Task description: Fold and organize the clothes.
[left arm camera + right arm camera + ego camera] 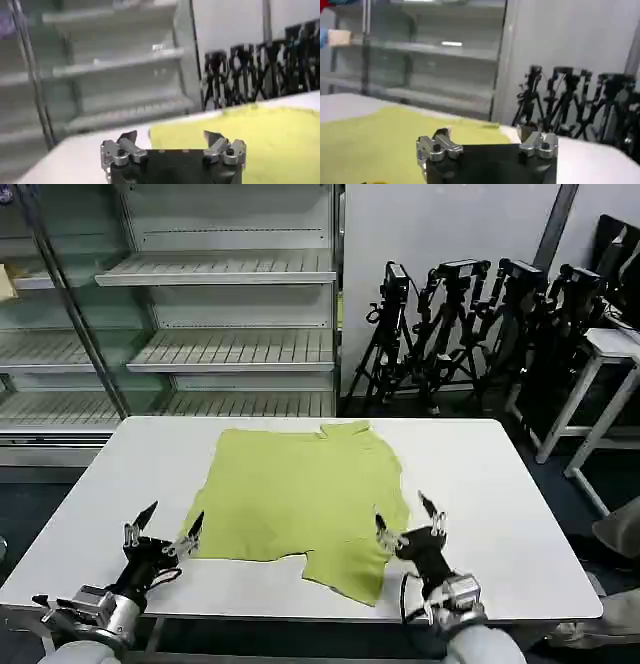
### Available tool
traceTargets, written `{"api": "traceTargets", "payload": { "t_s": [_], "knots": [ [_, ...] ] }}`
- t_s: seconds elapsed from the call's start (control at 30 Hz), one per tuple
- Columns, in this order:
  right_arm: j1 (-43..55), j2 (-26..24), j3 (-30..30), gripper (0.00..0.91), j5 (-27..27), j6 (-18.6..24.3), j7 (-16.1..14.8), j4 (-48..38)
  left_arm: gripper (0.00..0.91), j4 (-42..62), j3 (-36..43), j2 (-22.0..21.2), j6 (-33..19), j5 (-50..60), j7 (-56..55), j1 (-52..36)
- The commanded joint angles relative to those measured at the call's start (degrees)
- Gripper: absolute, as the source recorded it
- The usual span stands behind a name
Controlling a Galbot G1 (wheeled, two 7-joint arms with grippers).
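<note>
White table [500, 484] (lime shirt [300, 494] on it) before empty shelves [230, 274]

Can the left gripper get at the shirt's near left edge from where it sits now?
Probably yes. The left gripper is open, just beside the near left edge of the shirt, with only bare table between them. The right gripper hovers at the shirt's opposite side.

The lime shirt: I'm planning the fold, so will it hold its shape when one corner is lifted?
Probably not. The lime shirt lies flat with soft wrinkles, so it looks thin and floppy and would likely drape. On the smooth white table it may slide when pushed. Left gripper and right gripper are open at its near corners.
</note>
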Motion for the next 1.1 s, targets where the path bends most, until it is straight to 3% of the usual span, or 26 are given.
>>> {"api": "traceTargets", "payload": {
  "t_s": [0.03,0.53,0.57,0.6,0.63,1.1],
  "knots": [
    [-8.59,-1.42,-1.35,0.907,-0.54,-3.51,1.72,3.97,0.907,-0.51,-1.52,1.25,13.37,-5.58,-2.07,2.41],
    [-5.84,1.57,-4.81,0.907,0.68,-5.67,4.30,0.53,0.907,7.56,-1.15,1.52,13.28,-6.20,-1.73,-1.92],
    [-5.82,1.62,-4.90,0.746,0.81,-5.85,4.43,0.53,0.907,7.91,-1.08,1.34,13.28,-6.14,-1.68,-2.19],
    [-5.82,1.68,-4.97,0.393,1.06,-5.88,4.48,0.55,0.746,8.11,-1.09,1.27,13.29,-6.20,-1.51,-2.28],
    [-5.84,1.72,-5.05,0.000,2.09,-5.91,4.42,0.60,0.010,8.26,-1.03,1.24,13.29,-6.24,-1.45,-2.33],
    [-5.73,2.26,-6.07,0.000,3.50,-6.55,4.38,0.75,0.010,6.11,-0.27,0.86,13.00,-6.49,-0.64,-1.43]
  ]
}}
